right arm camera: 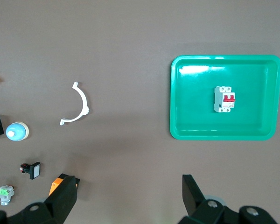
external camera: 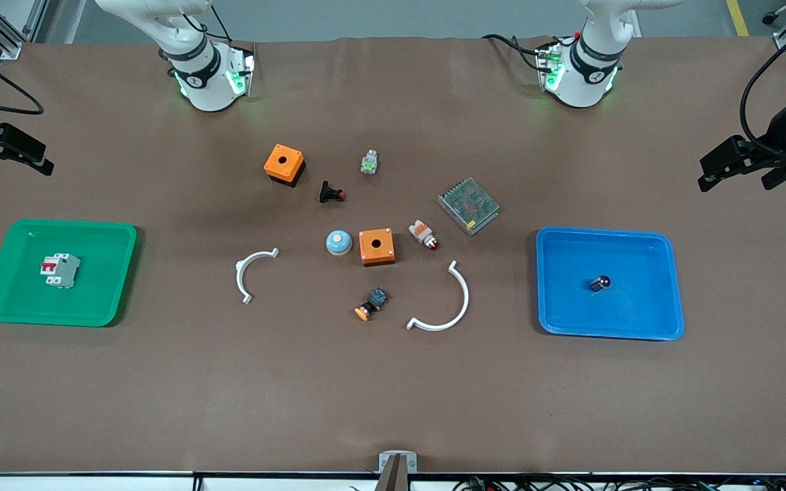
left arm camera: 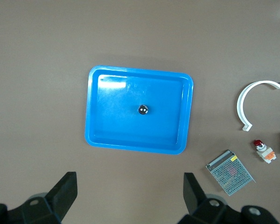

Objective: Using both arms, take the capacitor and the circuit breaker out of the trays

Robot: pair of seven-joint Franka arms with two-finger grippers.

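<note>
The capacitor (external camera: 600,282), a tiny dark cylinder with a shiny end, lies in the blue tray (external camera: 645,320) toward the left arm's end of the table; it also shows in the left wrist view (left arm camera: 143,109). The breaker (external camera: 60,271), white-grey with red levers, lies in the green tray (external camera: 103,235) toward the right arm's end; it also shows in the right wrist view (right arm camera: 224,99). My left gripper (left arm camera: 130,186) is open and empty, high beside the blue tray (left arm camera: 97,135). My right gripper (right arm camera: 129,189) is open and empty, high beside the green tray (right arm camera: 177,130).
Between the trays lie two orange boxes (external camera: 284,164) (external camera: 376,246), a black push button (external camera: 331,193), a blue dome (external camera: 339,242), a white-orange part (external camera: 424,234), a blue-black part with orange cap (external camera: 372,303), a metal mesh box (external camera: 468,205), a small green-topped part (external camera: 368,163) and two white arcs (external camera: 251,271) (external camera: 451,307).
</note>
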